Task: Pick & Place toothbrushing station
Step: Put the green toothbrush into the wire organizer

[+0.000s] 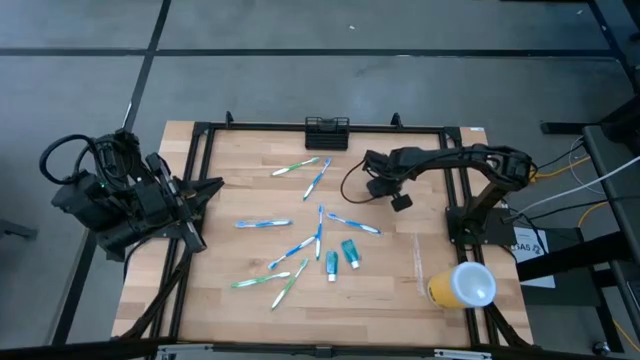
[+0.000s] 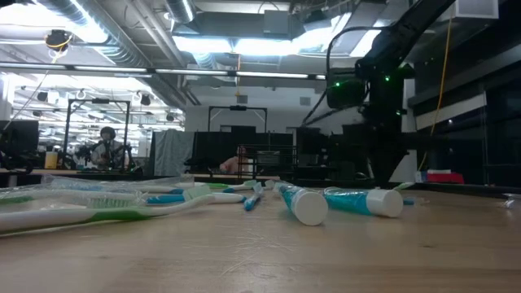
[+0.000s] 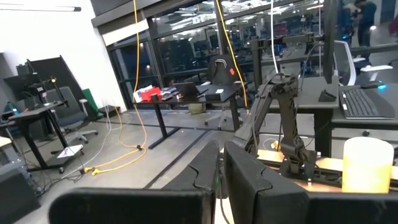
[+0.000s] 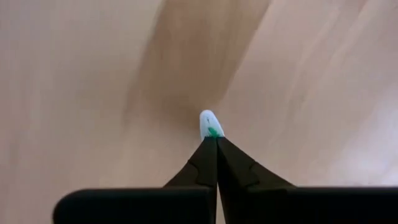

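- The right hand (image 4: 216, 144) is out over the tabletop (image 1: 250, 180) at about two o'clock from the middle, its fingers pressed together on the tip of a white toothbrush with a green mark (image 4: 210, 124); only that end peeks out past the fingertips.
- The left hand (image 3: 221, 180) waits off the tabletop's nine o'clock edge, fingers together, holding nothing.
- The toothbrushing station (image 1: 327, 128), a low black mesh holder, sits at the twelve o'clock edge, well apart from the right hand.
- More toothbrushes (image 1: 300, 246) and two toothpaste tubes (image 1: 341, 258) lie scattered around the centre; a yellow cup with a white lid (image 1: 462, 285) lies at four o'clock.
- My worry: the grip is right at the brush's tip, so the long handle could swing or slip out on the way to the holder.
- The holder is shallow, so a brush dropped in at a slant may tip back out.
- A low carry could sweep the brushes lying near twelve o'clock.
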Action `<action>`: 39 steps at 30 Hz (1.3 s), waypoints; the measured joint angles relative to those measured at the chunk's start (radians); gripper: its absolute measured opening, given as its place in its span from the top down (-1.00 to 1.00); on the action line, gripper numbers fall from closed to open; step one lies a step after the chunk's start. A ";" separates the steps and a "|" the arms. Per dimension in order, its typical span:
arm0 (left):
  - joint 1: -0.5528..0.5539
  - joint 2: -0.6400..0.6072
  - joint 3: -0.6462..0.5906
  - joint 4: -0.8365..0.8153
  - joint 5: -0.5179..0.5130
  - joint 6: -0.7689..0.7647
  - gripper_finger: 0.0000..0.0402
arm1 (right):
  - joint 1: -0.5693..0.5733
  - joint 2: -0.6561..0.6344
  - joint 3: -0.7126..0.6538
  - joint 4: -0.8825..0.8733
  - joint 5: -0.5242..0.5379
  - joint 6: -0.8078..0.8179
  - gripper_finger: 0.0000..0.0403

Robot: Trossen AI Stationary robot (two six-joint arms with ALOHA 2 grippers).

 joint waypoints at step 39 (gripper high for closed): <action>0.030 -0.008 0.000 0.019 0.001 0.027 0.90 | -0.224 -0.121 0.223 0.947 -0.176 0.515 1.00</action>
